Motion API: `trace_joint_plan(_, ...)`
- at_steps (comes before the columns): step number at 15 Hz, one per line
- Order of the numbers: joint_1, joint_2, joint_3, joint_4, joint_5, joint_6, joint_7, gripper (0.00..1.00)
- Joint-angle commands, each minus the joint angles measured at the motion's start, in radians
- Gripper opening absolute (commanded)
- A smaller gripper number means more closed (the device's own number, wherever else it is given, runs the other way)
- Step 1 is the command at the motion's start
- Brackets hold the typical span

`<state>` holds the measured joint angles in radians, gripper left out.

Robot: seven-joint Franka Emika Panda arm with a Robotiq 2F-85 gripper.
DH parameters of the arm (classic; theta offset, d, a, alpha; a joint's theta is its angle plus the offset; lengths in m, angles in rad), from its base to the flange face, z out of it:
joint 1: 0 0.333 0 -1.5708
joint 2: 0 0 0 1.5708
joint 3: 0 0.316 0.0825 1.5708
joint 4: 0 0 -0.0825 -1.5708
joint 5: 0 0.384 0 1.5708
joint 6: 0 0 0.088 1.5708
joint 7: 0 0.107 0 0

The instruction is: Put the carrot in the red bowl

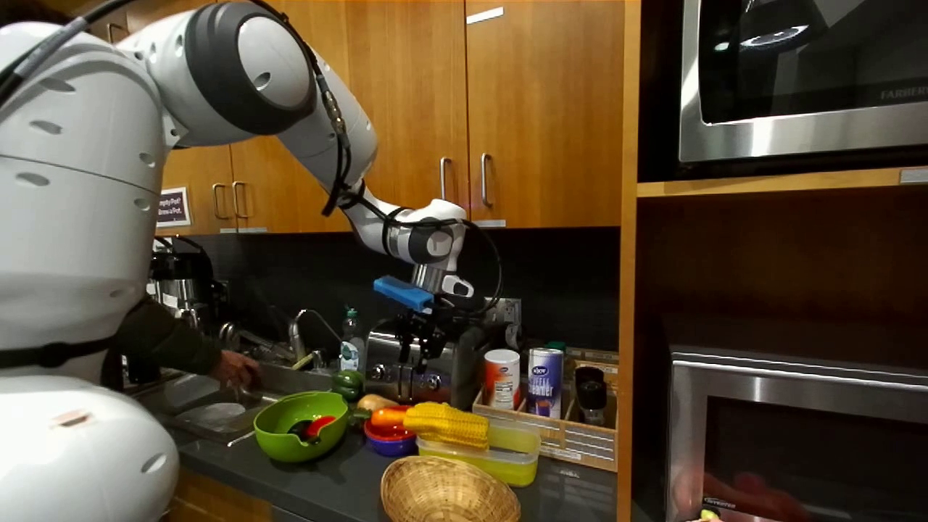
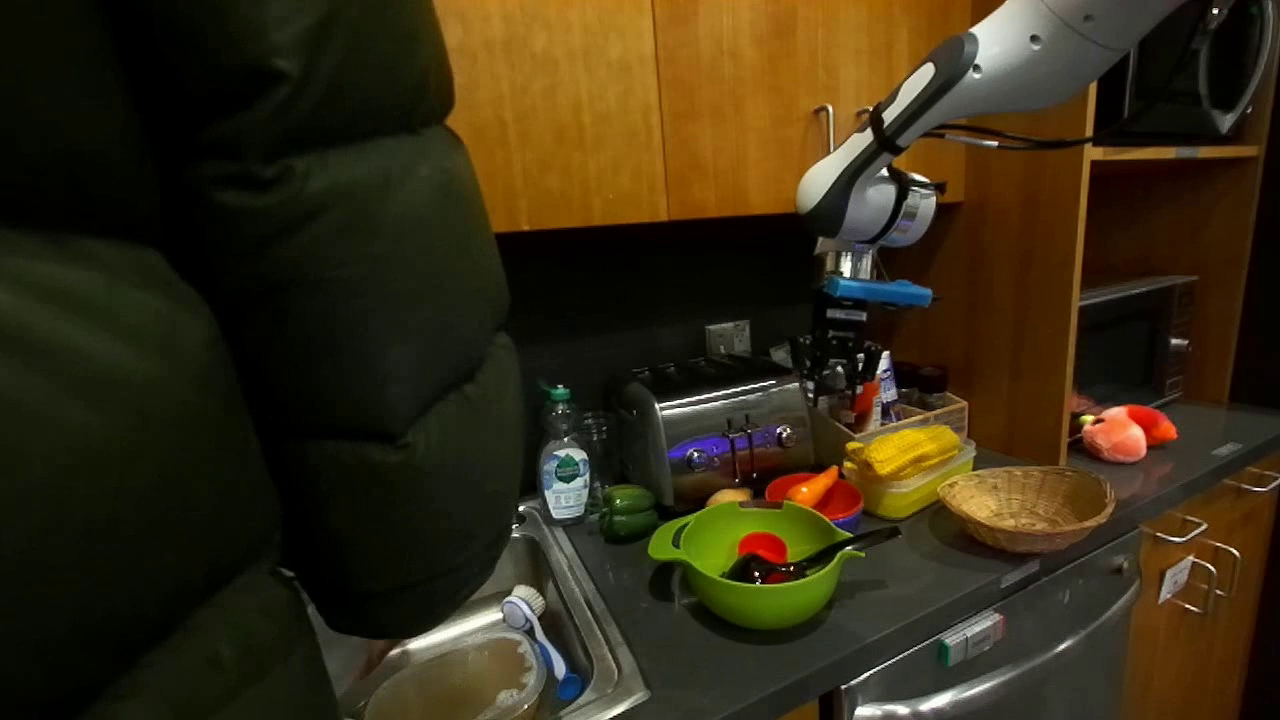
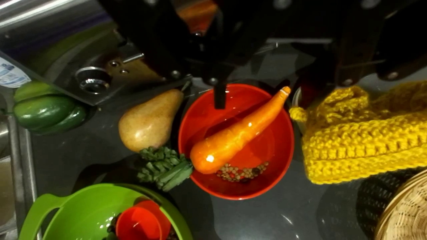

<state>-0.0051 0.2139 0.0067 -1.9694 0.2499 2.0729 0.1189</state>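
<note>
Carrot point(image 1: 388, 417), in red bowl point(image 1: 391, 433), before you in an exterior view with upper microwave point(image 1: 797, 130) lettered "FARBER"; in an exterior view alone, blue-handled sink brush point(image 2: 541, 640); in your wrist view alone, lentil-like grains point(image 3: 242, 171) inside that bowl, gripper point(image 3: 281, 88) fingers parted.

room abv carrot point(image 3: 235, 138), toaster point(image 2: 712, 420) bhnd, corn point(image 2: 905, 452) adj.

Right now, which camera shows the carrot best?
The wrist view: looking down, it shows the carrot whole, from leafy end to tip, lying across the red bowl. Both exterior views show it smaller; in an exterior view, the crocheted corn cob hides its tip.
</note>
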Motion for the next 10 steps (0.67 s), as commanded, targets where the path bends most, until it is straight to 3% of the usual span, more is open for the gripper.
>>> trace_joint_plan(1, 0.009, 0.008, 0.0, 0.028, -0.015, -0.028, 0.033, 0.91)
trace_joint_plan(3, 0.006, -0.01, -0.001, 0.011, -0.013, -0.015, 0.028, 1.0)
trace_joint_plan(10, -0.052, -0.129, -0.042, -0.151, 0.06, -0.028, -0.006, 1.0)
